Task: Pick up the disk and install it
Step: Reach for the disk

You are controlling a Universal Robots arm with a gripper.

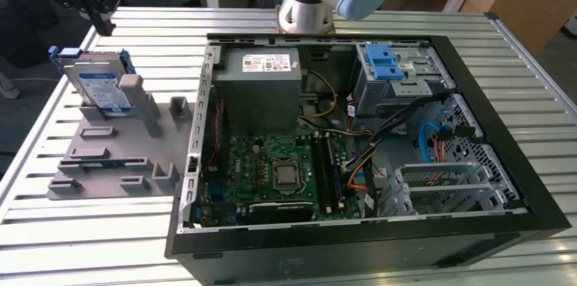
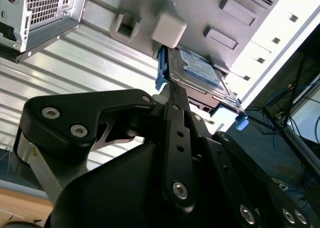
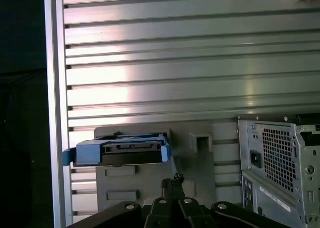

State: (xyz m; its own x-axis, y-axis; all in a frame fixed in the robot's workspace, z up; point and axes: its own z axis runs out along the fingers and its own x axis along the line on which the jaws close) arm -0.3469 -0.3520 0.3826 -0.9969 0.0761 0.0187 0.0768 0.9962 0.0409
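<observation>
One gripper (image 1: pixel 107 27) hangs at 11 o'clock in the exterior view. Its pincer is pressed closed tip to tip and has hold of nothing. The disk (image 1: pixel 99 87) is at 6 o'clock from it, apart, no contact.

The disk sits at 9 o'clock in that view, on edge and tilted back in the grey holder (image 1: pixel 108 164). Its label side faces up, blue rails run along its sides, and a grey post (image 1: pixel 132 93) stands just beside it. The holder lies on the slatted table (image 1: pixel 81 245), at 9 o'clock of the open computer case (image 1: pixel 505 184), just beside it.

Inside the case: grey power supply (image 1: pixel 261 90) at 10 o'clock, silver cage (image 1: pixel 390 68) with blue latch at 1 o'clock, green motherboard (image 1: pixel 270 164) at 7 o'clock. The arm base (image 1: pixel 307 9) stands at the case's 12 o'clock.

In the second wrist view the disk (image 2: pixel 197 70) lies past the closed fingers (image 2: pixel 176 123), with a gap between them. In the first wrist view the disk (image 3: pixel 120 150) shows its connector edge, a blue rail at each end, beyond the gripper (image 3: pixel 173 180).
</observation>
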